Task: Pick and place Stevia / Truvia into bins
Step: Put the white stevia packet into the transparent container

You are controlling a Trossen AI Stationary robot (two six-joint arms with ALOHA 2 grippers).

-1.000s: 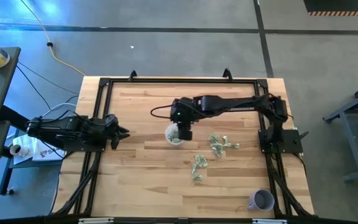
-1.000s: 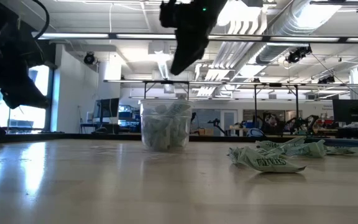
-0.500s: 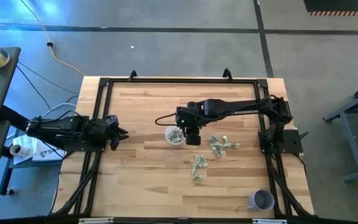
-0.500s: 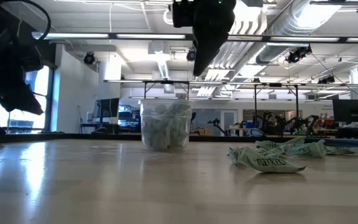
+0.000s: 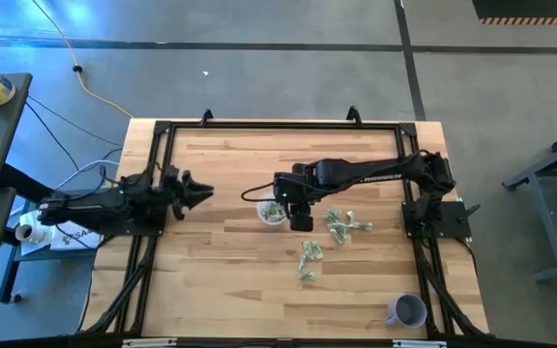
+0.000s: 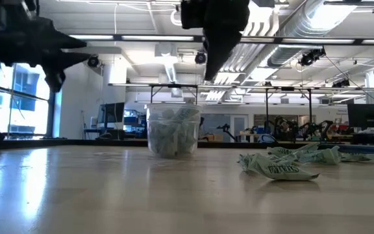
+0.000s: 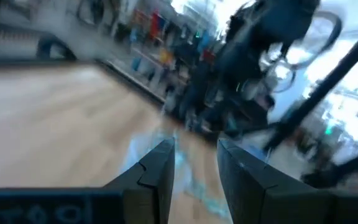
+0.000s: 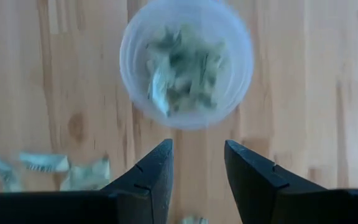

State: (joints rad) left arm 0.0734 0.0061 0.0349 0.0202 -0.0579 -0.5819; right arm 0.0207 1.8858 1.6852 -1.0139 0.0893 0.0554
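Observation:
The clear cup (image 5: 271, 212) stands on its base near the table's middle, partly filled with green and white packets (image 8: 182, 71); the low view shows it upright (image 6: 173, 130). Loose packets (image 5: 344, 224) lie flat on the wood to its right, and more lie nearer (image 5: 307, 259). My right gripper (image 8: 197, 149) hangs open and empty above the table, just right of the cup (image 5: 300, 218). My left gripper (image 5: 204, 191) is open and level at the table's left edge, pointing at the cup and well short of it.
An opaque purple cup (image 5: 406, 311) lies near the table's near right corner. The black frame rail (image 5: 153, 174) runs along the table's edges. Bare wood (image 5: 220, 271) spreads left of the cup and toward the near edge.
My right gripper has moved from above the cup toward the table's right, and now hangs beside the cup. My left arm has risen and tipped from pointing downward to level, reaching a little farther over the table's left edge and toward the far side.

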